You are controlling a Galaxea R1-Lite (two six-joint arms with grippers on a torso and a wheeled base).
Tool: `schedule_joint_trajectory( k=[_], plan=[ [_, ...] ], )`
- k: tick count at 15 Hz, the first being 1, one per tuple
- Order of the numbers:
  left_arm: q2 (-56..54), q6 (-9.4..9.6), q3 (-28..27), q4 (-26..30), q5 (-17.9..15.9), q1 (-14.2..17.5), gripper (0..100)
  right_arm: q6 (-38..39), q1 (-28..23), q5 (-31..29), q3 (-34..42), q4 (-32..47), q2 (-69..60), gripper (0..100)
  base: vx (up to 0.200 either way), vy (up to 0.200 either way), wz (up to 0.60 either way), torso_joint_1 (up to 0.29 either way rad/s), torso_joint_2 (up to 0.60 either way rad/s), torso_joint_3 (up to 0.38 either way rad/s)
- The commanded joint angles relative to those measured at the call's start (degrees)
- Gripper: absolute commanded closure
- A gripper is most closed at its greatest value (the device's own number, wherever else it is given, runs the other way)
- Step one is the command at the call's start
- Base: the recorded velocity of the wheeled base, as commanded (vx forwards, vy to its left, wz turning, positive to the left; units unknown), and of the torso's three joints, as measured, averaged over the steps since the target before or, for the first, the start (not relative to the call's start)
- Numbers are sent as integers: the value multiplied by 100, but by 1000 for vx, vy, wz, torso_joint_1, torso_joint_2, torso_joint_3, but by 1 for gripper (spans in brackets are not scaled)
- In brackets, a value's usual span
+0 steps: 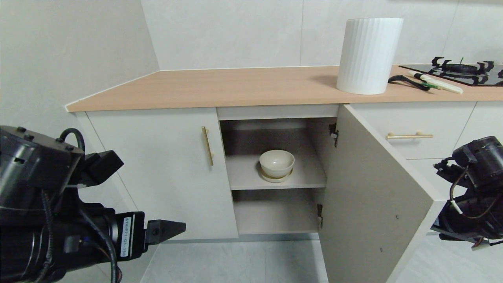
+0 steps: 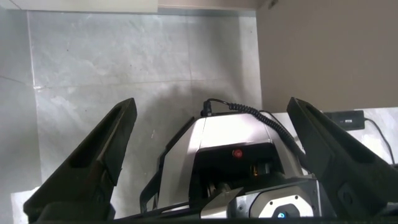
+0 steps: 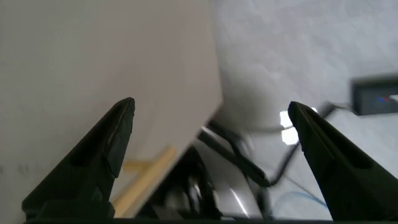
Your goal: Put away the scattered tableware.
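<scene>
The plainest piece of print is a narrow white label (image 1: 126, 237) on the wrist housing of the left arm (image 1: 47, 239), low and to the left of the cupboard (image 1: 275, 214). A single line of dark characters runs along its length, turned sideways (letters and digits by the look of them, too small to make out surely). On the floor past the cupboard's open door lies a dark box (image 3: 376, 96) with small red and blue marks, too blurred to read.

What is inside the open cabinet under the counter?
A bowl sits on a small plate on the upper shelf. The plate's middle is covered by the bowl, and the space behind the closed left door is hidden.
</scene>
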Motion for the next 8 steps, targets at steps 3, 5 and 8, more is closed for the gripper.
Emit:
schedule_joint_trajectory(
  k=[3, 5, 8],
  plan=[
    [-1, -10, 0, 0, 11, 5, 0, 207, 307, -3, 336, -706, 256, 0, 0, 0, 0, 0, 0, 0],
    [-1, -10, 0, 0, 11, 5, 0, 374, 324, 15, 344, -856, 291, 0, 0, 0, 0, 0, 0, 0],
    [-1, -10, 0, 0, 11, 5, 0, 506, 333, 15, 371, -1075, 335, 0, -133, 0, 0, 0, 0, 2]
  ],
)
